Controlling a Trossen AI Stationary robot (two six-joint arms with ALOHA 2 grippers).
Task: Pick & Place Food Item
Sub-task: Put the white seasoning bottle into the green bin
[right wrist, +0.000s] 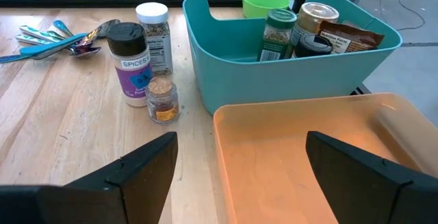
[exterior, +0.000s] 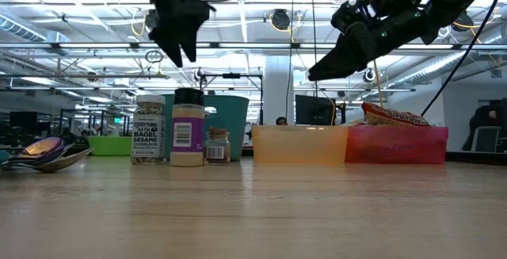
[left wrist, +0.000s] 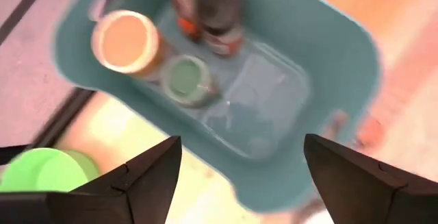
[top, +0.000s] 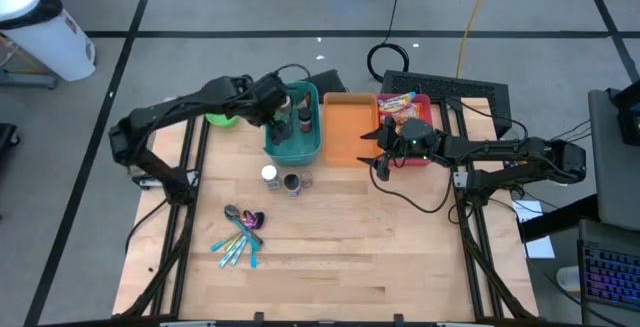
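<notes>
A teal bin [top: 295, 132] at the table's far middle holds several spice jars [left wrist: 185, 77] and a brown packet [right wrist: 349, 38]. My left gripper [top: 272, 107] hangs open and empty above the bin's left part; the bin's inside shows in the left wrist view [left wrist: 260, 101]. An empty orange bin [top: 345, 127] stands to the right of it, then a red bin [top: 415, 107] with snack packets [top: 397, 102]. My right gripper [top: 372, 147] is open and empty above the orange bin's near right corner [right wrist: 308, 155].
Three spice jars [top: 282, 179] stand on the table in front of the teal bin; they also show in the right wrist view [right wrist: 140, 63]. A green bowl [top: 220, 119] sits left of the bin. Spoons and blue utensils [top: 240, 235] lie at the near left.
</notes>
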